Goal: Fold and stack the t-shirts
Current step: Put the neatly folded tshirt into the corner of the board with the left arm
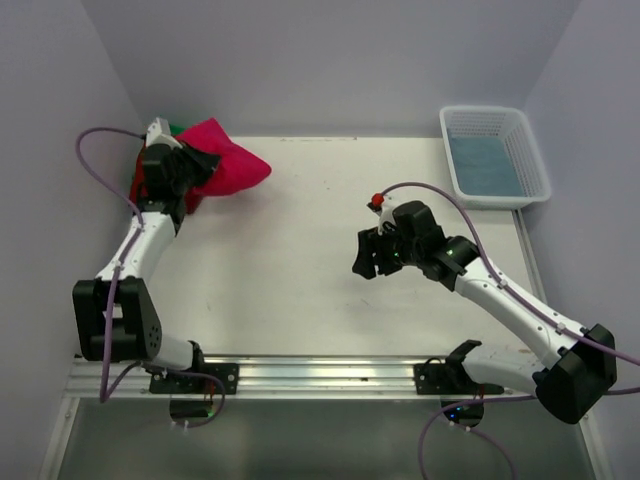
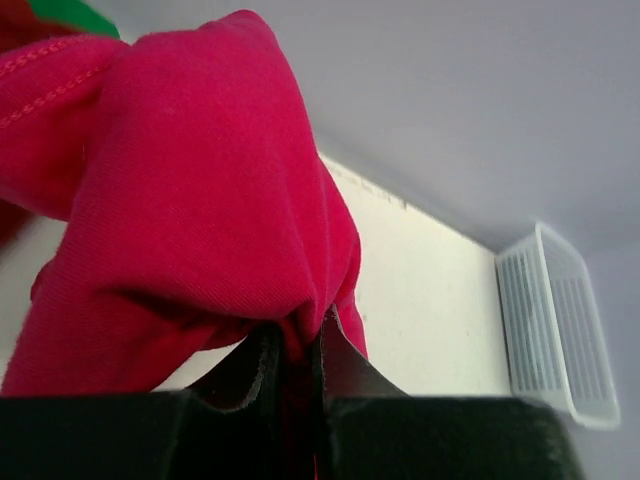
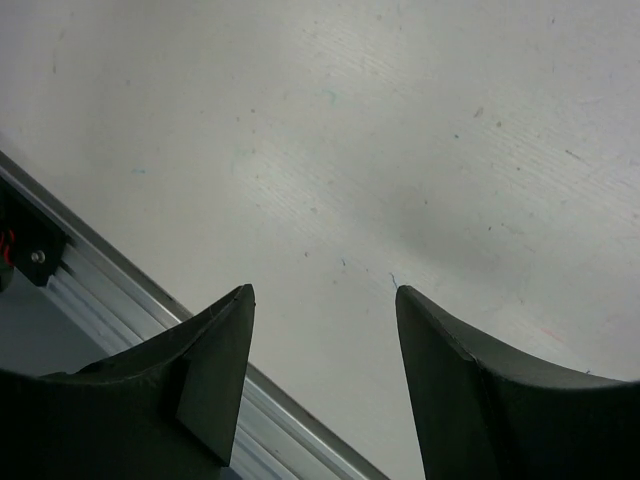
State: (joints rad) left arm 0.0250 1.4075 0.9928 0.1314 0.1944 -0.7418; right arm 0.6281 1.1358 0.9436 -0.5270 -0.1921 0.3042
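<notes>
The crimson-pink t-shirt (image 1: 228, 158) hangs bunched at the table's far left corner. My left gripper (image 1: 197, 163) is shut on it and holds it lifted; in the left wrist view the cloth (image 2: 200, 200) is pinched between the two fingers (image 2: 340, 360). A sliver of the green t-shirt (image 1: 176, 128) shows behind it, also in the left wrist view (image 2: 70, 14). A darker red t-shirt (image 1: 190, 203) peeks out under the arm. My right gripper (image 1: 365, 257) is open and empty over the bare table (image 3: 330, 180), right of centre.
A white latticed basket (image 1: 494, 155) stands at the far right corner, also seen in the left wrist view (image 2: 555, 320). The aluminium rail (image 1: 300, 375) runs along the near edge and shows in the right wrist view (image 3: 120, 290). Grey walls enclose the table.
</notes>
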